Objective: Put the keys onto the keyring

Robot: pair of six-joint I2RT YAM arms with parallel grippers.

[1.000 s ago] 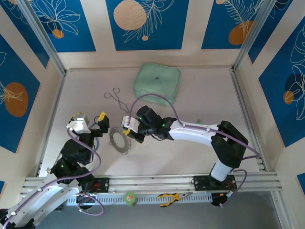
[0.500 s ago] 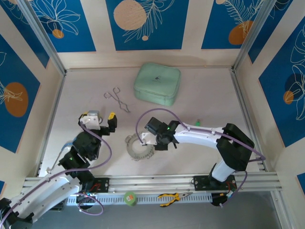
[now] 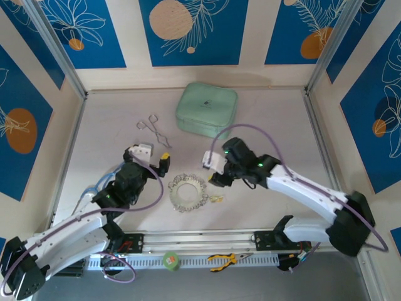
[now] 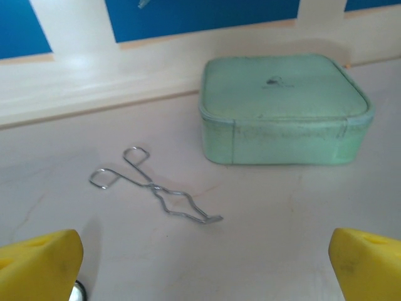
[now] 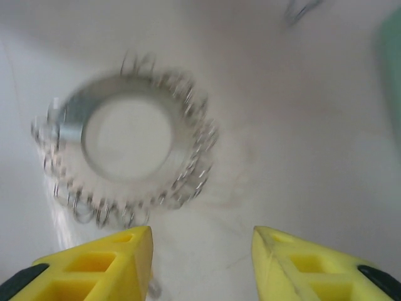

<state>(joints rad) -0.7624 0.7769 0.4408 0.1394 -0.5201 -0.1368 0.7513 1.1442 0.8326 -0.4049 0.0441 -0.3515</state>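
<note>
Top external: right fingers [image 3: 215,180] parted, withdrawn; keyring [image 3: 187,192] left on table [image 3: 269,135].

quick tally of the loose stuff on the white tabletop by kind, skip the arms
keyring: 1
yellow key (tiny, hard to make out): 1
forceps: 1
green case: 1
stethoscope: 1
total: 5

A pale green case [image 3: 207,110] lies flat at the far middle of the counter [image 3: 276,132]. Silver forceps [image 3: 154,130] lie just left of it, not touching. Yellow-handled pliers [image 3: 225,258] and a small green-and-orange round thing [image 3: 170,259] sit by the near rail.
</note>
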